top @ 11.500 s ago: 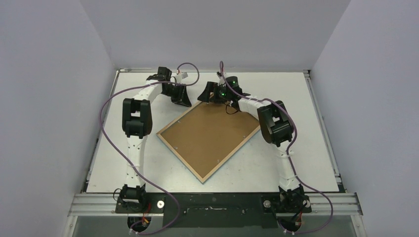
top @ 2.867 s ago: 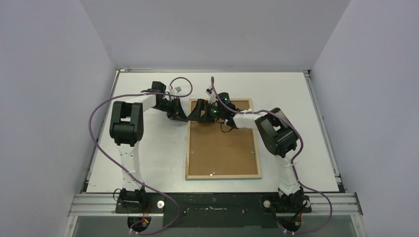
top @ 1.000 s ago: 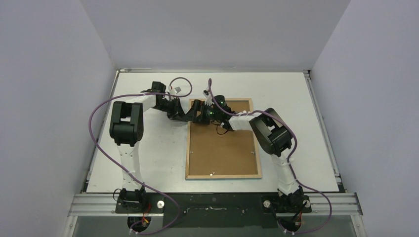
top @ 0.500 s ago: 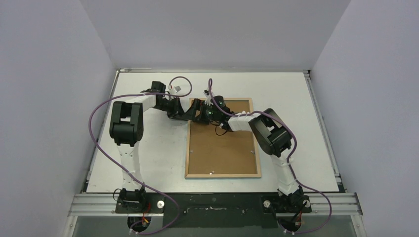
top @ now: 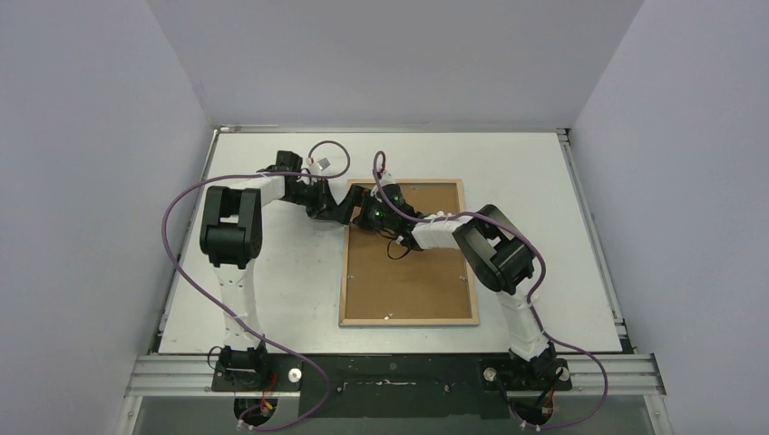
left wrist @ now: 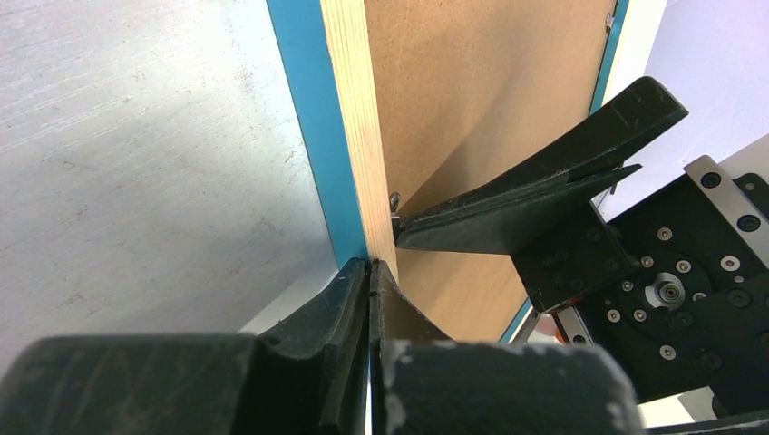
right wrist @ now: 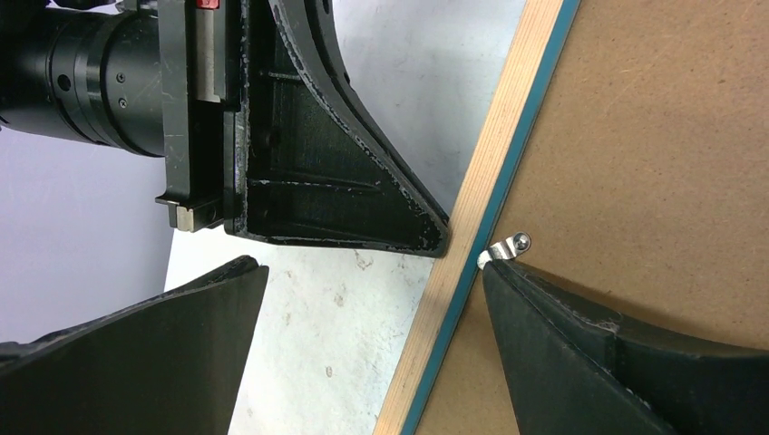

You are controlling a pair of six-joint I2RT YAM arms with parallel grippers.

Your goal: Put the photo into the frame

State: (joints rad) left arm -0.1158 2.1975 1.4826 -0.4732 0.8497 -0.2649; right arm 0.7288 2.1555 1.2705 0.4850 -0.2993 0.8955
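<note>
The frame lies face down on the white table, its brown backing board up inside a light wooden rim. The photo is out of view. My left gripper is shut, its tips pressing against the wooden left rail beside the blue border. My right gripper stands open astride that rail. One of its fingers hangs over bare table. The other rests on the backing board, right at a small metal tab.
Both arms crowd the frame's far left corner, with the left gripper's finger just beyond my right gripper. Purple cables loop above them. Grey walls close in the table on three sides.
My right arm has swung a little to the left, carrying its open gripper further over the frame's left rail. The left gripper has moved too, and the frame has turned from slanted to straight.
</note>
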